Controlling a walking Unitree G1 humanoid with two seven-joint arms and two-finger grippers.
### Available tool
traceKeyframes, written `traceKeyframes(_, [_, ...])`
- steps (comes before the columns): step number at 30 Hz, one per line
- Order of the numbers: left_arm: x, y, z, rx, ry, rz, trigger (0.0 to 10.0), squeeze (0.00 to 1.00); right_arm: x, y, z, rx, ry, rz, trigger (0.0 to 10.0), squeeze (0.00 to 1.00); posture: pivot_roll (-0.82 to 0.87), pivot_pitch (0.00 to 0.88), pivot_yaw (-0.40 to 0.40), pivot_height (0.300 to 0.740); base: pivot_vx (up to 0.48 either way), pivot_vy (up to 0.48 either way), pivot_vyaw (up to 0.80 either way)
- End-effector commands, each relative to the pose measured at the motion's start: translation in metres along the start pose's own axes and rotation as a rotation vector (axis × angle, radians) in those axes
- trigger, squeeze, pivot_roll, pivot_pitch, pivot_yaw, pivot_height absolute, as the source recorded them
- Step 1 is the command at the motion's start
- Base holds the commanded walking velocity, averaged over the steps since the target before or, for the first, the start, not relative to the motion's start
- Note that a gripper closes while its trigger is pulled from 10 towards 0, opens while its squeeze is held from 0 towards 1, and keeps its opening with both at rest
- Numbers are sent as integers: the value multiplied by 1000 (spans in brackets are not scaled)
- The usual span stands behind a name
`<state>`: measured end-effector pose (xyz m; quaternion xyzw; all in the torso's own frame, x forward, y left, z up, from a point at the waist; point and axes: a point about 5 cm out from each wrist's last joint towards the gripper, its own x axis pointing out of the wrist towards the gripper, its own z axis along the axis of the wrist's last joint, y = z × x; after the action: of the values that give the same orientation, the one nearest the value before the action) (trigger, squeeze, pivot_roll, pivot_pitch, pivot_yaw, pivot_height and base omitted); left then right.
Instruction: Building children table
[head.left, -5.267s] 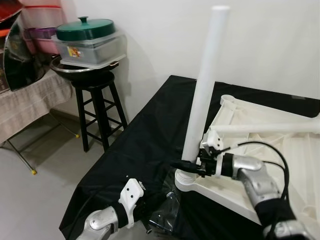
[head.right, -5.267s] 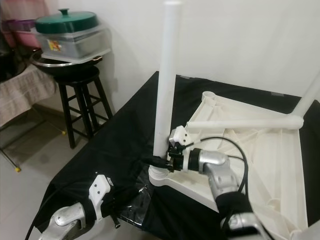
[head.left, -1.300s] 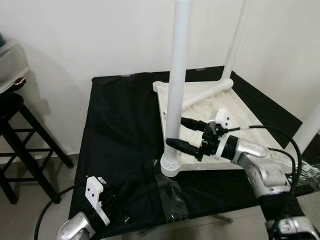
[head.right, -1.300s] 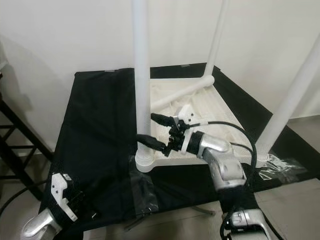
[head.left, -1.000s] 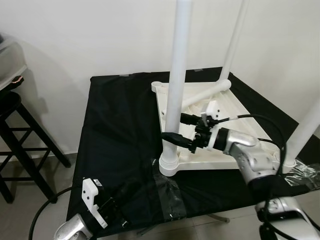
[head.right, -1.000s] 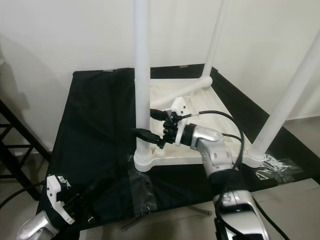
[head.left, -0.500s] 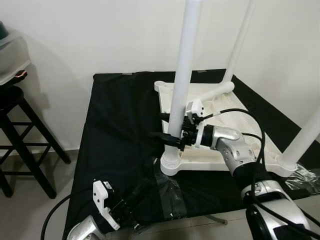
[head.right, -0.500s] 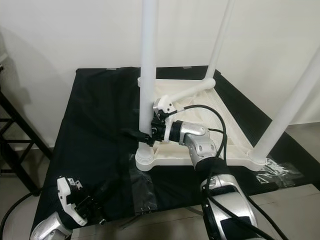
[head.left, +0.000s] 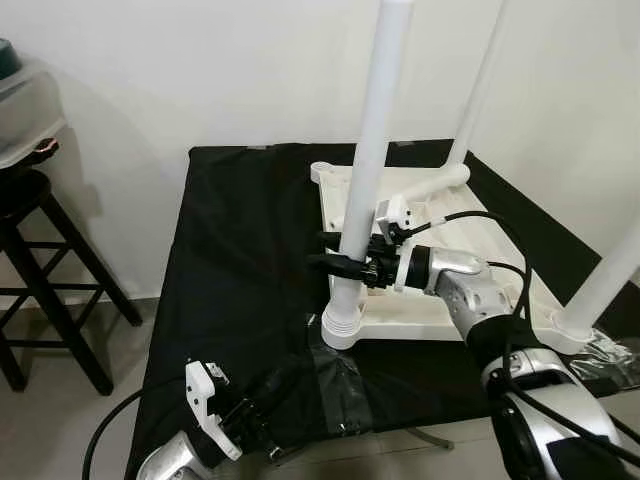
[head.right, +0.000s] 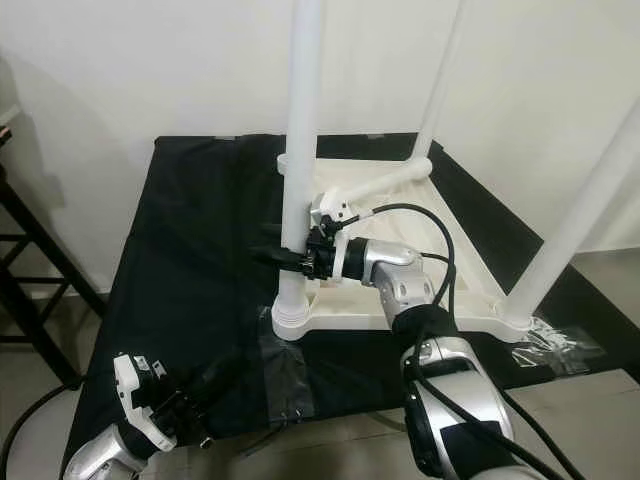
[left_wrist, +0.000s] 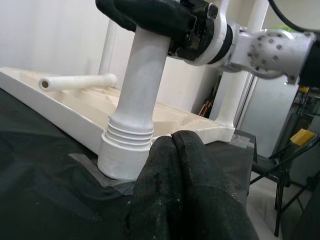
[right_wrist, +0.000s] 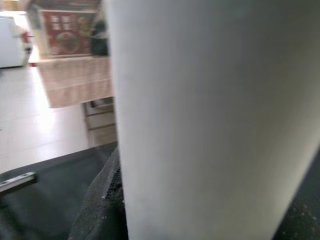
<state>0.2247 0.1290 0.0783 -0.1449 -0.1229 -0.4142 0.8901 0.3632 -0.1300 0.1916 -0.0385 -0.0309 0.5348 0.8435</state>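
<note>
Standing inverted on our black-draped table (head.left: 230, 240): one white tabletop (head.left: 470, 245). We count three legs upright in sockets, a fourth leg (head.left: 415, 187) lying loose on it. Right gripper (head.left: 342, 264), jaws clasped round the near leg (head.left: 372, 140). Left gripper (left_wrist: 175, 165) low, jaws closed, empty.

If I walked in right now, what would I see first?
A white children's table lying upside down on a black cloth, its legs pointing up. The right gripper is clamped round the nearest white leg, just above its foot. The left gripper is held shut above the cloth in front of that leg, near clear tape.
</note>
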Motion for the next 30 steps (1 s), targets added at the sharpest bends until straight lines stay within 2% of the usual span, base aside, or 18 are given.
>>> traceKeyframes(1, [-3, -2, -5, -36, 18, -8, 10000, 0, -8, 13, -34, 34, 119, -152, 0, 0, 65, 0, -78, 740, 0, 0, 0])
traceKeyframes(2, [-3, -2, -5, -41, 18, -11, 10000, 0, -8, 21, -43, 49, 138, -200, 0, 0, 65, 0, -78, 740, 0, 0, 0])
traceKeyframes(3, [-3, -2, -5, -41, 18, -11, 10000, 0, -8, 21, -43, 49, 138, -200, 0, 0, 65, 0, -78, 740, 0, 0, 0])
traceKeyframes(4, [-4, -2, -5, -45, 20, -15, 10000, 0, -6, 29, -62, 134, 151, -536, 0, 0, 41, 0, -66, 740, 0, 0, 0])
traceKeyframes(5, [-5, -2, -4, -53, 23, -21, 10000, 0, -12, 58, -86, 186, 217, -650, 0, 0, 47, 0, -65, 740, 0, 0, 0])
traceKeyframes(6, [-5, -2, -4, -53, 23, -21, 10000, 0, -12, 58, -86, 186, 217, -650, 0, 0, 47, 0, -65, 740, 0, 0, 0])
traceKeyframes(8, [-7, -1, -4, -59, 31, -32, 10000, 0, -24, 96, -108, 251, 299, -758, 0, 0, 21, 0, -38, 740, 0, 0, 0])
traceKeyframes(9, [-8, 0, -4, -58, 36, -37, 10000, 0, -28, 104, -112, 270, 316, -739, 0, 0, 21, 0, -38, 740, 0, 0, 0])
traceKeyframes(10, [-8, 0, -4, -58, 36, -37, 10000, 0, -28, 104, -112, 270, 316, -739, 0, 0, 21, 0, -38, 740, 0, 0, 0])
traceKeyframes(11, [-8, 1, -4, -60, 39, -41, 10000, 0, -35, 102, -111, 234, 340, -744, 0, 0, -2, 0, -20, 740, 0, 0, 0])
traceKeyframes(14, [-7, 1, -5, -69, 48, -58, 10000, 0, -53, 93, -106, 206, 389, -767, 0, 0, -5, 0, -24, 740, 0, 0, 0])
traceKeyframes(20, [-7, 2, -4, -72, 45, -54, 10000, 0, -59, 96, -102, 199, 458, -844, 0, 0, -6, 0, -22, 740, 0, 0, 0])
traceKeyframes(21, [-7, 2, -4, -73, 45, -53, 10000, 0, -60, 94, -98, 201, 464, -873, 10000, 0, -3, 0, -18, 740, 0, 0, 0])
traceKeyframes(23, [-8, 2, -5, -75, 45, -54, 10000, 0, -61, 94, -95, 202, 466, -899, 10000, 0, -2, 0, -19, 740, 0, 0, 0])
traceKeyframes(24, [-8, 2, -5, -78, 47, -57, 10000, 0, -60, 93, -90, 218, 451, -899, 10000, 1000, 3, 0, -14, 740, 0, 0, 0])
traceKeyframes(28, [-8, 2, -5, -81, 50, -61, 10000, 0, -59, 93, -85, 237, 435, -893, 10000, 1000, 3, 0, -14, 740, 0, 0, 0])
traceKeyframes(29, [-7, 3, -5, -86, 52, -65, 10000, 0, -43, 69, -52, 178, 234, -661, 10000, 835, 18, 0, -12, 740, 0, 0, 0])
traceKeyframes(30, [-7, 3, -5, -86, 52, -65, 10000, 0, -43, 69, -52, 178, 234, -661, 10000, 835, 18, 0, -12, 740, 0, 0, 0])
